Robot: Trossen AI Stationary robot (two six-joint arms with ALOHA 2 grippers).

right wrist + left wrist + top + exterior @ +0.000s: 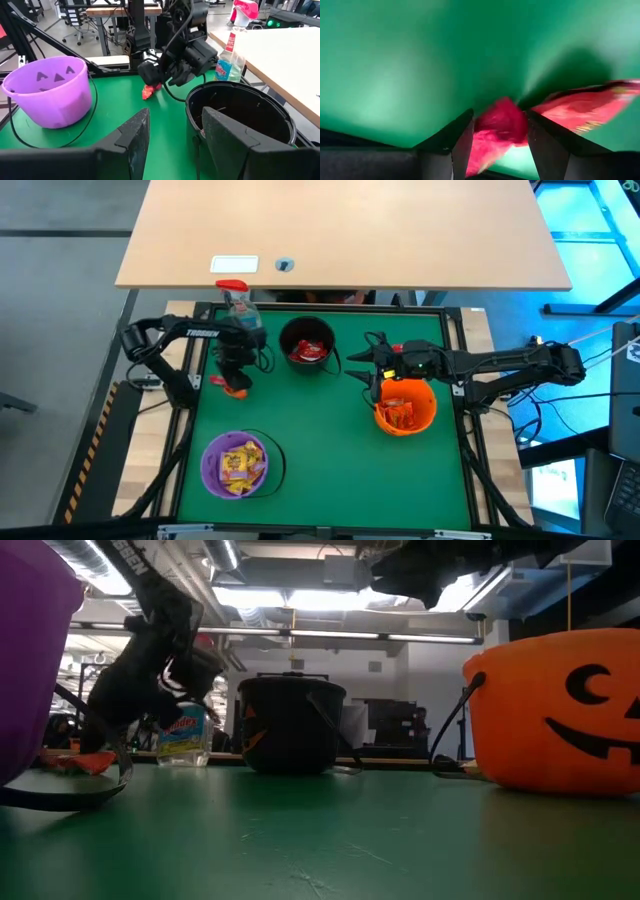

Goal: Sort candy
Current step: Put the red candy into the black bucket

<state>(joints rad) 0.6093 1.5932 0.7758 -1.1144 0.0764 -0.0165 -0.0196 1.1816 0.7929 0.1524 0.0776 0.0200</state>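
Two hands: left hand (235, 383) down, over red candy (495, 131); right hand (366, 370) hovering, open.

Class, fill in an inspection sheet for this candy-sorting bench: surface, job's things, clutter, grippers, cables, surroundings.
Surface: green mat, flat.
Job's things: red candy under the left gripper; more candy in the purple bucket, black bucket and orange bucket.
Clutter: spray bottle.
Grippers: left gripper part open over the red candy; right gripper open, empty, near the black bucket.
Cables: along both arms.
Surroundings: wooden table behind.
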